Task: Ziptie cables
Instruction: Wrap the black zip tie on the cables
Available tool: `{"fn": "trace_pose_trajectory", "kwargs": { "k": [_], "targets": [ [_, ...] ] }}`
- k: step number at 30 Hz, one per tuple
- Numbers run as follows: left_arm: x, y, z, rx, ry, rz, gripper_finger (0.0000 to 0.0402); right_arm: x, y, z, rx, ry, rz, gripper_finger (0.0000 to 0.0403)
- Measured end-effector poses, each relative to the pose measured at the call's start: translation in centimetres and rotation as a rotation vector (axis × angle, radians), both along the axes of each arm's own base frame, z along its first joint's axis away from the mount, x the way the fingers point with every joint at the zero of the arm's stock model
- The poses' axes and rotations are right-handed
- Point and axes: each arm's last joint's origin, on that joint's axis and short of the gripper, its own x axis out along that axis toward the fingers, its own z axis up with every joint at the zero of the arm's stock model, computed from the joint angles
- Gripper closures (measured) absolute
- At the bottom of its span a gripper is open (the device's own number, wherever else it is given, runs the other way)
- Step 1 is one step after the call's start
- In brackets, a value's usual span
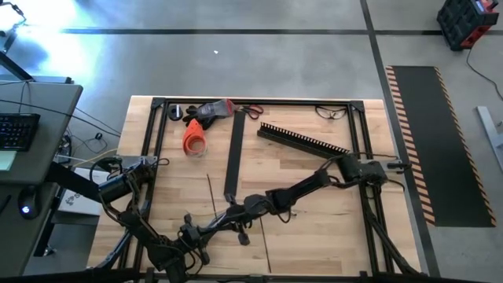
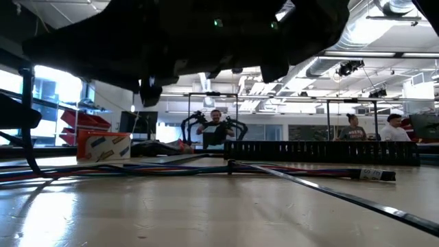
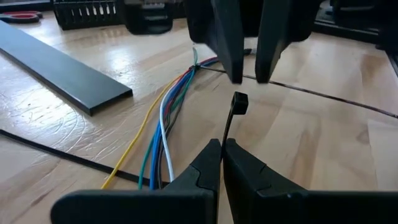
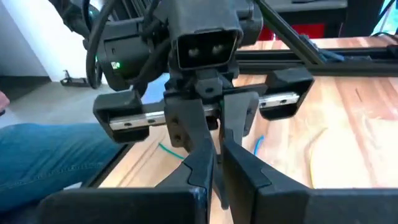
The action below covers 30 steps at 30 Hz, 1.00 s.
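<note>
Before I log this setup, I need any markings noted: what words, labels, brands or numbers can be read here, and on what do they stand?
No text can be read in any view.
Orange and white box at the far left in the low view: printing on its side, too blurred to read.
White tag on the cables: dark marks, too small to read.
Keyboard on the side desk: keys too small to read.

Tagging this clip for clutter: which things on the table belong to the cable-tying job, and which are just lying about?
In use:
- cables, loose on the wood
- zip tie, pinched in the shut left gripper
- right gripper, shut, facing the left one

Lying about:
- flat black strip
- toothed black channel
- orange cone-shaped thing
- glasses
</note>
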Motion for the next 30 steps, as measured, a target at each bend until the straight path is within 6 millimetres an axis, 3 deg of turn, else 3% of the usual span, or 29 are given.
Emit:
{"fn": "trace_pose_trajectory", "kwargs": {
  "k": [10,20,25,30],
  "targets": [
    [0.1,0.1,-0.1,-0.010,0.021,0.002,0.0402,0.4,0.4,0.3,0.007,0.006,0.007,0.0384],
    [0.1,0.0,-0.1,0.008,0.028,-0.005,0.0402,1.5,1.2,-0.6,-0.080,0.031,0.009,0.0384],
    [0.1,0.0,0.0,0.026,0.004,-0.004,0.0402,1.5,1.0,0.1,-0.074,0.010,0.002,0.0384],
    [0.1,0.0,0.0,0.030,-0.005,-0.004,0.0402,1.6,0.5,2.0,-0.063,-0.026,-0.033,0.0384]
  ]
}}
